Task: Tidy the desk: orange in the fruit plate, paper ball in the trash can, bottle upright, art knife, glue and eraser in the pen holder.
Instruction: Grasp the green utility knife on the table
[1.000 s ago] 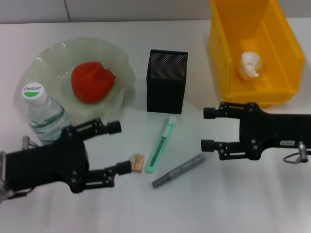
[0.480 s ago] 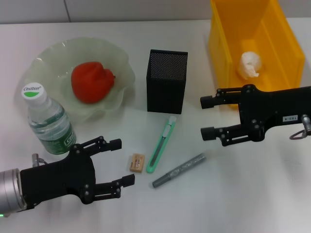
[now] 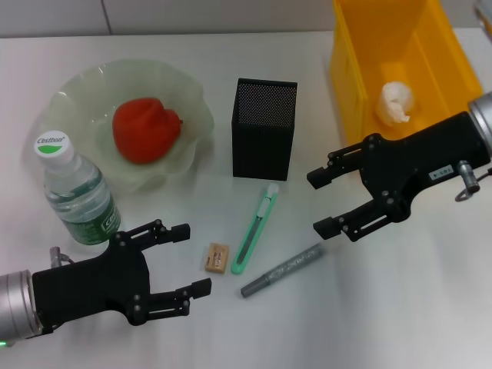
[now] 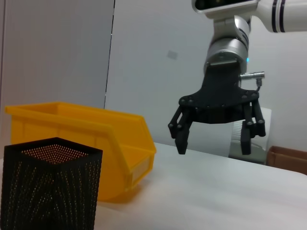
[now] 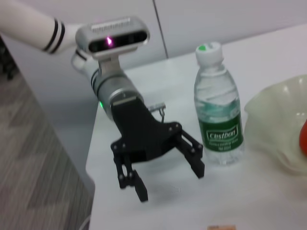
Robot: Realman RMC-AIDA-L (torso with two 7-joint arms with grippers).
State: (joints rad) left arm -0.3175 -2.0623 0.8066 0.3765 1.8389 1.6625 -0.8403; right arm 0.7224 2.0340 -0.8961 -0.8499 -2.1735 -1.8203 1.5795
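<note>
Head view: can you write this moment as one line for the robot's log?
left gripper: open, near eraser | right gripper: open, near glue stick | art knife: on desk | pen holder: upright

Yellow bin (image 3: 450, 100) cut off at top edge of head view, far rim out of sight; pen holder (image 4: 50, 191) cropped at bottom and side of left wrist view, base unseen. Fruit plate (image 5: 280, 129) and orange (image 5: 303, 139) sliced by edge of right wrist view, only a sliver of orange showing; eraser (image 5: 221, 227) just a strip at bottom edge there. Label print on bottle (image 3: 81, 196) too small to read beyond cap, left arm (image 3: 15, 304) cut at frame edge.
</note>
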